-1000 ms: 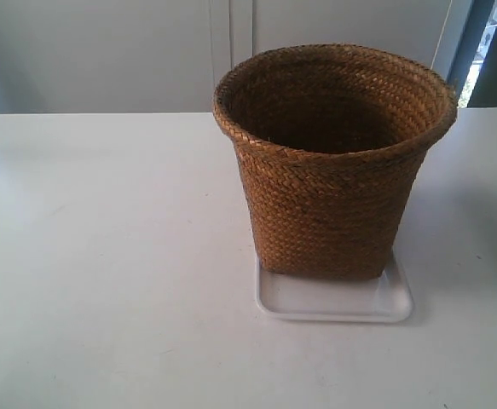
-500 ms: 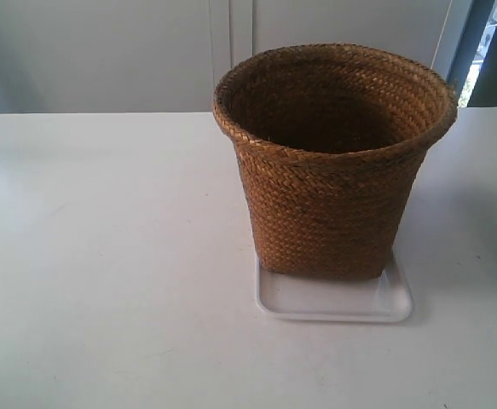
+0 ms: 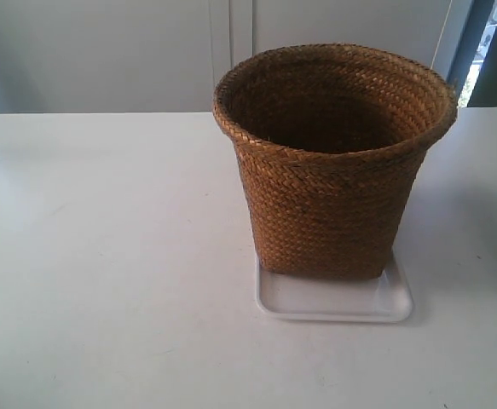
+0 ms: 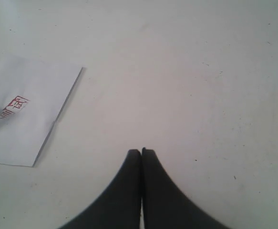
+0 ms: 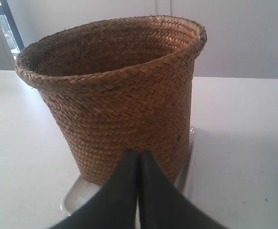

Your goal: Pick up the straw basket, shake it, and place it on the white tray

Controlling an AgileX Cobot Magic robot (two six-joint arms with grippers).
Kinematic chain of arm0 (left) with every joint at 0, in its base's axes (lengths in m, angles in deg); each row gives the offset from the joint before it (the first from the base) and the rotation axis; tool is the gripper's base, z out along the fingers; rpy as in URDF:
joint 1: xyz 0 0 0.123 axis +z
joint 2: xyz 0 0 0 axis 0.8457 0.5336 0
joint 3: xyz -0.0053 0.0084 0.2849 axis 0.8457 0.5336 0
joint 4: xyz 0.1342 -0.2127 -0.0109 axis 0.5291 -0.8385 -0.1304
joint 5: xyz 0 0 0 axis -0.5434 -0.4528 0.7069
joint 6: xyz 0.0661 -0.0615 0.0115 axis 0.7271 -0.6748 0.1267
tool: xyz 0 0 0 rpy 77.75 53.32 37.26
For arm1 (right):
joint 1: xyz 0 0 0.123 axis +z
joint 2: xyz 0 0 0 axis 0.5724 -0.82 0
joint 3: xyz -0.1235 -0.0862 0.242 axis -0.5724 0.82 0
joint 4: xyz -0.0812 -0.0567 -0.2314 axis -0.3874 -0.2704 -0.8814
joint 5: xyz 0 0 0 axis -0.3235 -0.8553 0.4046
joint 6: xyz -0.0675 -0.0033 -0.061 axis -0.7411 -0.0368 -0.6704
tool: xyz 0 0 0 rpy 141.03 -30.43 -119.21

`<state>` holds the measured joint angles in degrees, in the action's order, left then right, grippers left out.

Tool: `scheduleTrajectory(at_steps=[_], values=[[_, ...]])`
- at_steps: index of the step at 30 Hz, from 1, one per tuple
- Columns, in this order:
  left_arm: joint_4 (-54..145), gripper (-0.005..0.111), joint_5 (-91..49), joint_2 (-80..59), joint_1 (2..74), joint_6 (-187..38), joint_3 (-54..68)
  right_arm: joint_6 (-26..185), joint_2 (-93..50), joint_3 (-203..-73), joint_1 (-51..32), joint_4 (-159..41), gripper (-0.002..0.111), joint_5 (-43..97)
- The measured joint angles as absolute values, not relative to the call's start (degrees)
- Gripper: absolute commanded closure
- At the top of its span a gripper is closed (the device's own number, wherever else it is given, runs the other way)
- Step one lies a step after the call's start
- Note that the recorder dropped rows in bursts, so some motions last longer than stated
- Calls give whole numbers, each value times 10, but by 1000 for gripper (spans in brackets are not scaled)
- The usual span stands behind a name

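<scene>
The straw basket (image 3: 333,162) stands upright on the white tray (image 3: 333,304), its base toward the tray's back so a strip of tray shows in front. No arm appears in the exterior view. My right gripper (image 5: 139,152) is shut with nothing in it and points at the straw basket (image 5: 119,95) from a short way off; the white tray (image 5: 79,195) peeks out beneath the basket. My left gripper (image 4: 141,151) is shut and empty above bare white table, with neither the basket nor the tray in that view.
A white sheet of paper (image 4: 26,114) with a red stamp lies on the table near the left gripper. The white table (image 3: 103,256) ends at a pale wall behind, with a window strip (image 3: 487,43) at the far right.
</scene>
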<state>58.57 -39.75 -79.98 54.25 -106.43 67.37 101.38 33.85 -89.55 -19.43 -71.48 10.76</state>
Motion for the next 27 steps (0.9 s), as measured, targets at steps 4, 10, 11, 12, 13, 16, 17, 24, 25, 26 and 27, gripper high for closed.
scheduleTrajectory(at_steps=[4, 10, 11, 12, 13, 16, 17, 24, 25, 26, 27], values=[[586, 107, -396, -800, 543, -1064, 674, 1014, 356, -895, -194, -715, 108, 108], [586, 107, -396, -800, 543, -1064, 674, 959, 420, -895, -200, -737, 108, 104], [586, 107, -396, -800, 543, -1064, 674, 931, 437, -894, -210, -743, 108, 101], [586, 107, -396, -800, 543, -1064, 674, 914, 448, -892, -219, -745, 108, 101], [586, 107, -396, -800, 543, -1064, 674, 897, 462, -890, -235, -746, 108, 100], [586, 107, -396, -800, 543, -1064, 674, 876, 493, -870, -293, -746, 108, 110], [586, 107, -396, -800, 543, -1064, 674, 875, 498, -860, -319, -745, 108, 120], [586, 107, -396, -800, 543, -1064, 674, 936, 500, -783, -389, -741, 108, 156], [586, 107, -396, -800, 543, -1064, 674, 942, 500, -769, -391, -741, 108, 158], [586, 107, -396, -800, 543, -1064, 674, 946, 500, -755, -393, -740, 108, 159], [586, 107, -396, -800, 543, -1064, 674, 949, 500, -743, -393, -739, 108, 159]])
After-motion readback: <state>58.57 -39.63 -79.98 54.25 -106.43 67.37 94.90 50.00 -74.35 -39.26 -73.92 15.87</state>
